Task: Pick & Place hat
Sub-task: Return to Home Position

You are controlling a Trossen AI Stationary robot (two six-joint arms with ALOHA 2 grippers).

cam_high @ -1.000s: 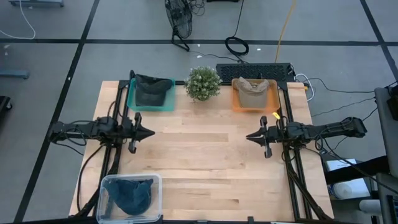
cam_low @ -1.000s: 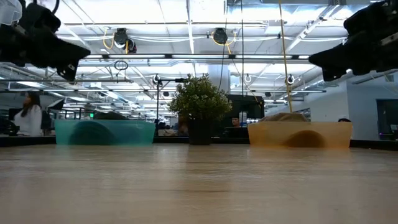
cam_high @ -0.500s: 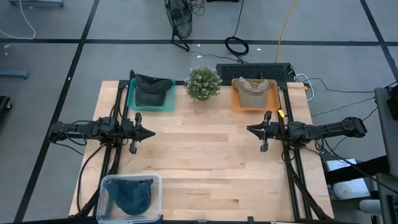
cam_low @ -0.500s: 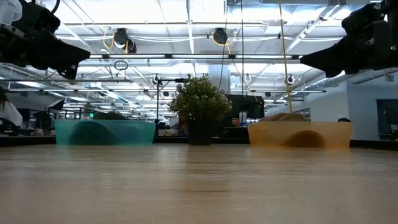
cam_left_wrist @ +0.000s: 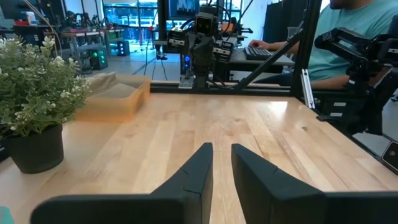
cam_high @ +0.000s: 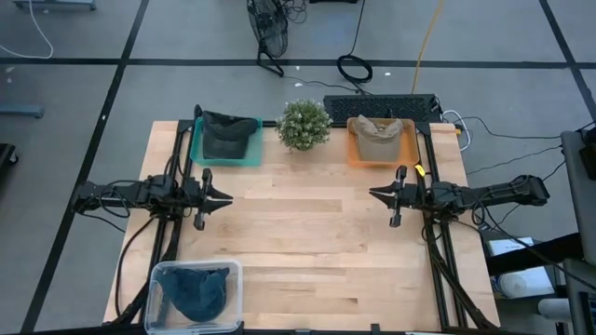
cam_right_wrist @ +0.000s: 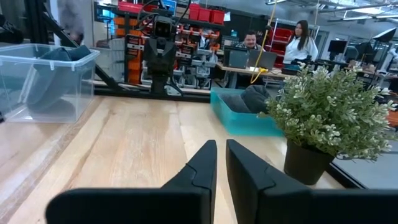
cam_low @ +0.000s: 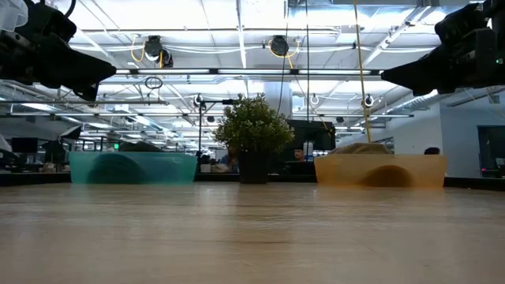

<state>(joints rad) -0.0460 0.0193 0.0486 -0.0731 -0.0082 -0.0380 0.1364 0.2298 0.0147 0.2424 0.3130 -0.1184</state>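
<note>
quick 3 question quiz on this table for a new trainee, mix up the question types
1. What stands between the teal bin and the orange bin?
A) a bottle
B) a potted plant
C) a mug
2. True or false: neither the left gripper nor the right gripper holds a hat.
3. Fill in: the blue hat lies in the ___ bin.

Key: 1 B; 2 true; 3 clear, the clear bin at the near left corner.
</note>
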